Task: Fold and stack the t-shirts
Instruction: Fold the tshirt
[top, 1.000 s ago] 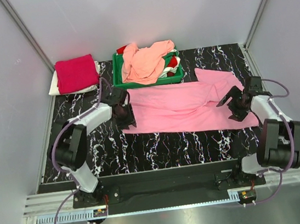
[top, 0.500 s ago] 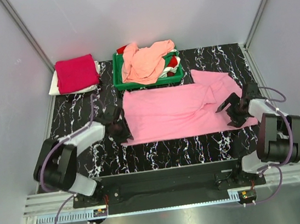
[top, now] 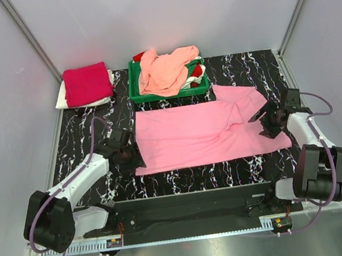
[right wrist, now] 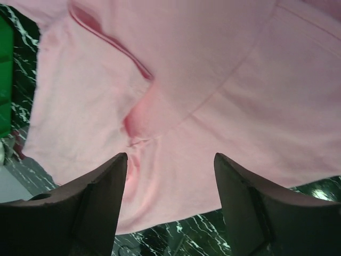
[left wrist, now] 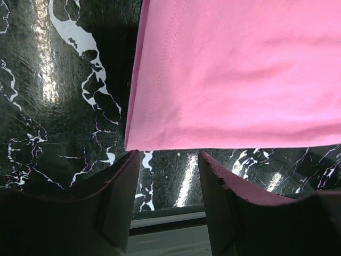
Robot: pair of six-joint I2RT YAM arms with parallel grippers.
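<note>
Top external: soft pink t-shirt [top: 197,134] spread on marbled table [top: 184,178]; left tool [left wrist: 169,156], right tool [right wrist: 170,157] both gaping.

High view from the near side, close downward wrist views, all sharing the pink t-shirt [top: 191,139]

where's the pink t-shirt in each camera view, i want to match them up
Top external: pink t-shirt spread flat mid-table, just in front of the green tray.
Left wrist: pink t-shirt fills the upper right, hem corner at lower left.
Right wrist: pink t-shirt fills most of the picture.
Shared landmark: the black marbled table bordering the shirt's edge.
</note>
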